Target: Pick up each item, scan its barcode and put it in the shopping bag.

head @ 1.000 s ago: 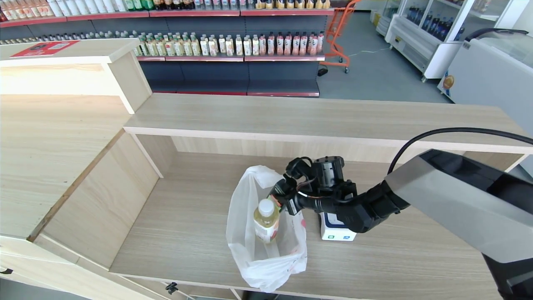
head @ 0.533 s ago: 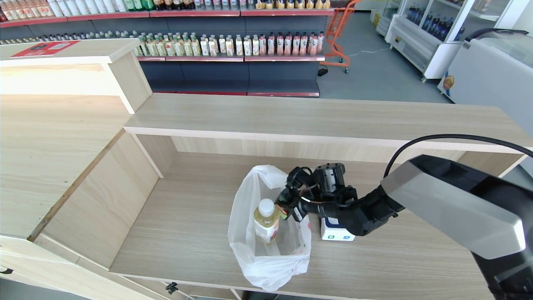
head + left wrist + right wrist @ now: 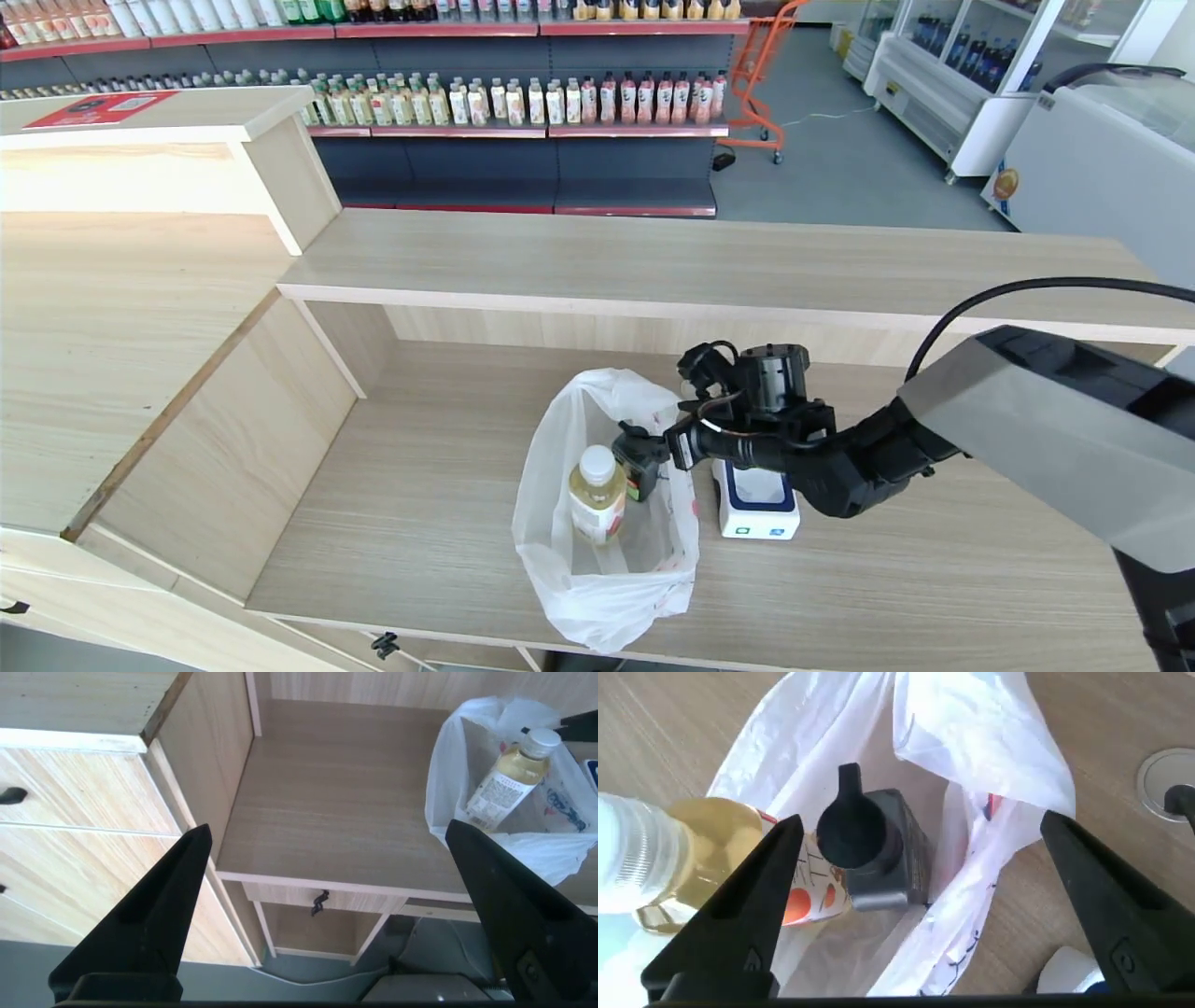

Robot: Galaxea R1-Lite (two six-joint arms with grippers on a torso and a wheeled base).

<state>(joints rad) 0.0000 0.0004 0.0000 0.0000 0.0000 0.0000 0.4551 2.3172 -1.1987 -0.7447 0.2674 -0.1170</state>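
While left fingers, right fingers gape empty | 1 bag holding 2: pale bottle, dark bottle

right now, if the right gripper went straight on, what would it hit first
Probably the dark bottle in the bag, dead ahead of the right gripper; depth is unclear.

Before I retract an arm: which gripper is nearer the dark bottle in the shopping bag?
Right. The right gripper, fingers open, hangs above the dark bottle in the shopping bag; the left gripper, also open, sits out past the counter's front edge, well away.
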